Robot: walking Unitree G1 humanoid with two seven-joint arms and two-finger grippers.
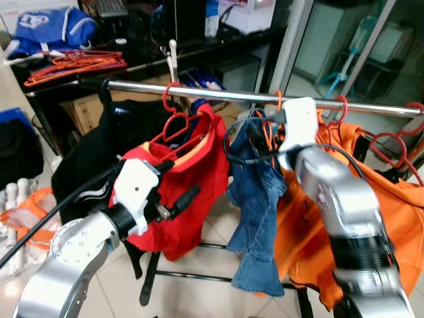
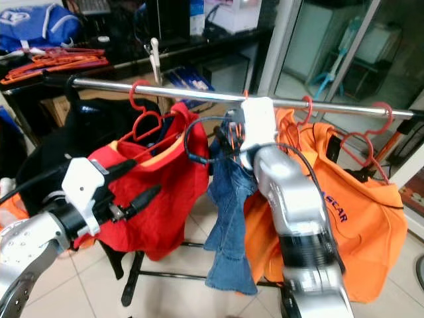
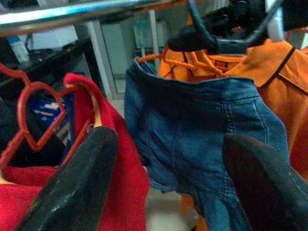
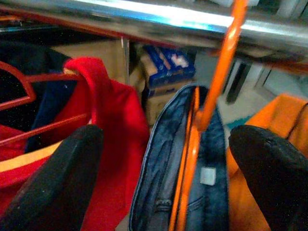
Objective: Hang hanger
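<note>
Orange hanger [image 4: 211, 96] with blue jeans [image 1: 255, 199] hooked over rail [image 1: 225, 95] mid-frame, right between wide-apart fingers [image 4: 57, 183] of right gripper [image 4: 159, 178]; left gripper [image 3: 168, 187] lower left, fingers apart too.

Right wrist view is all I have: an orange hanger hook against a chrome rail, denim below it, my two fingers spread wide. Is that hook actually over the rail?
Observer: In the left eye view the orange hanger hooks over the rail, with the right gripper just below it.
Operator: Does the denim hang free?
Observer: Yes, the denim garment drapes down between the red shirt and the orange shirt.
Operator: Where is my other arm?
Observer: The left gripper is raised in front of the red shirt, fingers open, holding nothing.
</note>
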